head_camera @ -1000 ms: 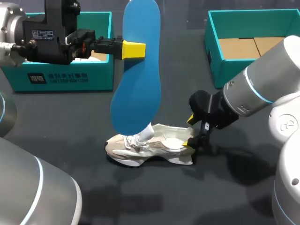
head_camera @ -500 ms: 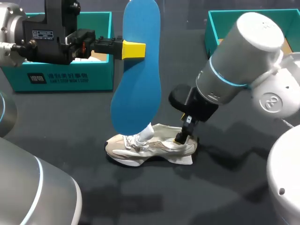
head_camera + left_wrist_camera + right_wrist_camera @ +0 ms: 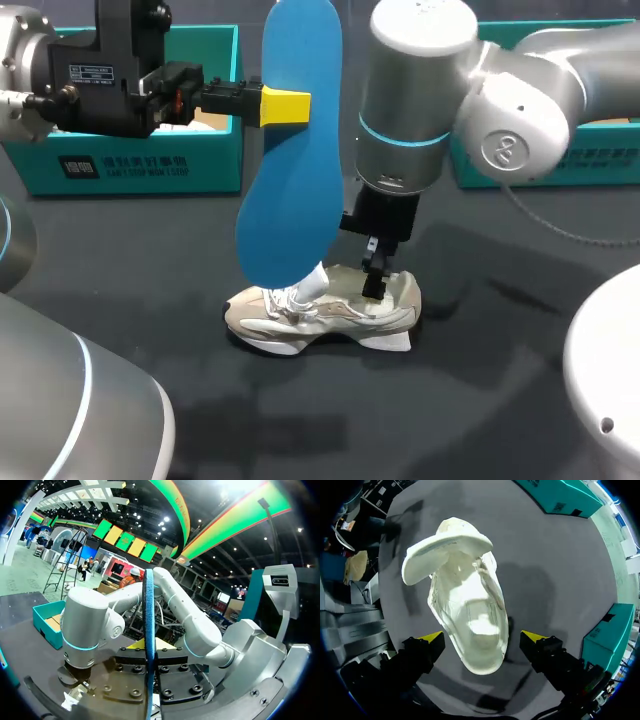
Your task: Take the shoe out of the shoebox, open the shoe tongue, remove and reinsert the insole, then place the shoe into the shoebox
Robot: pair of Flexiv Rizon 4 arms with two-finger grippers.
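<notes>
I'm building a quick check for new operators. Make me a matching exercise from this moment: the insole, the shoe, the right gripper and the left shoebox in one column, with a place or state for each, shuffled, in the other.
Things:
1. insole
2. shoe
3. right gripper
4. left shoebox

Places or states:
A. teal, at the far edge of the table
B. open, over the shoe's heel end
C. resting on the table, out of any box
D. upright in the air, clamped by the left gripper

Pairs: 1-D, 2-C, 3-B, 4-A
</notes>
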